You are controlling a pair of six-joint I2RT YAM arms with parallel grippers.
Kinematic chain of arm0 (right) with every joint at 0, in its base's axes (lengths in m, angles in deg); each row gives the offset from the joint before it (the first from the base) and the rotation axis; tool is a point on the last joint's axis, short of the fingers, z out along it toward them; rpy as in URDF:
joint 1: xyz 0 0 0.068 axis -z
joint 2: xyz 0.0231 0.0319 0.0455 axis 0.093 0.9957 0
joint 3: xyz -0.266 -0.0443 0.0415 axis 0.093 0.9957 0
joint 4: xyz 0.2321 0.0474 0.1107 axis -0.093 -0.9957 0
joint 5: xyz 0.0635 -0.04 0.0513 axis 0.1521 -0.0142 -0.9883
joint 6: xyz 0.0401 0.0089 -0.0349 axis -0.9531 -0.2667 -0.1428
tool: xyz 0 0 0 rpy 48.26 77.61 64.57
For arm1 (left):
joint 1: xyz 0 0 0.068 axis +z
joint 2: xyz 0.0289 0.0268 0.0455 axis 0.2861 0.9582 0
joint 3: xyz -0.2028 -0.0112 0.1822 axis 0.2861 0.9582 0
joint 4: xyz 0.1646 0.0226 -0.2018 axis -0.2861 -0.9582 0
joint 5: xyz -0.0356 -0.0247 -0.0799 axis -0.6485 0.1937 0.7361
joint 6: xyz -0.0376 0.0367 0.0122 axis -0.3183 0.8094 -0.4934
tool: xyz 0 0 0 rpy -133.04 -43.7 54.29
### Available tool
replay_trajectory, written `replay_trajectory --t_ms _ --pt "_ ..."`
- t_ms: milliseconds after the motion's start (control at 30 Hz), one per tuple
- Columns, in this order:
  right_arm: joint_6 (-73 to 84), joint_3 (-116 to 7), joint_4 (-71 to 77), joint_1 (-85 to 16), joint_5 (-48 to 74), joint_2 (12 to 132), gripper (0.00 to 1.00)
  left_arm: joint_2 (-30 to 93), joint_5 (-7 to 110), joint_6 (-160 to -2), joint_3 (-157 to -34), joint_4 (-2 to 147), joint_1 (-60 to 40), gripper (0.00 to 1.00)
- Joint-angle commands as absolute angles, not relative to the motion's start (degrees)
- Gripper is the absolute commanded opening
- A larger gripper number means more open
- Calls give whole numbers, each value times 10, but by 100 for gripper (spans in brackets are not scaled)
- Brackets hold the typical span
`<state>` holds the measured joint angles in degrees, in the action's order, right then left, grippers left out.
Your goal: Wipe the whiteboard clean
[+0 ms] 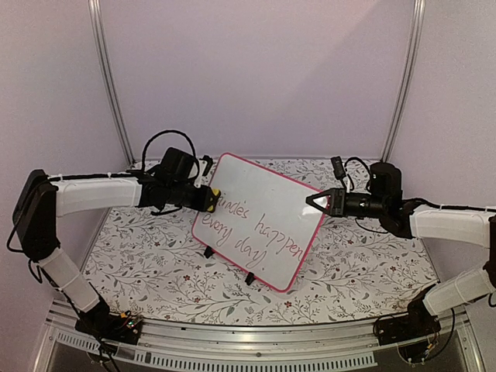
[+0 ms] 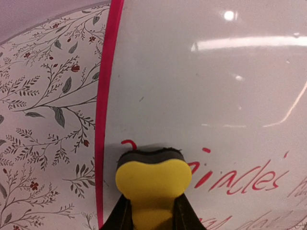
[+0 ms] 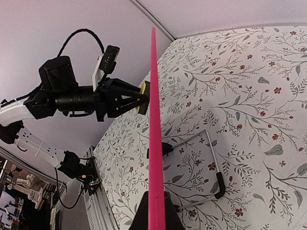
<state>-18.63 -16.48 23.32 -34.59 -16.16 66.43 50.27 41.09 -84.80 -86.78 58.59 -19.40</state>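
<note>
Centre frame in the top view, the glossy white rectangular whiteboard (image 1: 260, 221) with its thin pink-red frame stands tilted on two black clip feet on the floral-patterned bench (image 1: 147, 263). Red handwriting (image 1: 252, 232) runs across its face. Your left gripper (image 1: 204, 198), at the board's upper-left corner, has its jaws pinching a small yellow eraser (image 2: 153, 179) with a dark felt face. The felt sits against the board right at the first letters of the top line. Your right gripper (image 1: 312, 201), at mid-right of the frame, has its jaws pressed together on the board's right edge, bracing it. To do the wipe well, you likely want the felt flat on the surface and the strokes running along each written line toward the right of the frame. Use light, even pressure so the board does not tip back or slide on its feet. Hold the brace firm; a slack grip could let the board twist away under the eraser.
</note>
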Motion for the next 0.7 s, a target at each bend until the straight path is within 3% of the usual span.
replay_trajectory --t_ms 0,267,667 --pt "-113 -147 113 -379 -230 679 0 473 409 -887 -793 576 -192 0" --pt "-102 -152 75 -379 -220 678 0 437 387 -888 -751 581 -191 0" --pt "-85 -157 63 -379 -208 684 0 493 349 -836 -874 599 -172 0"
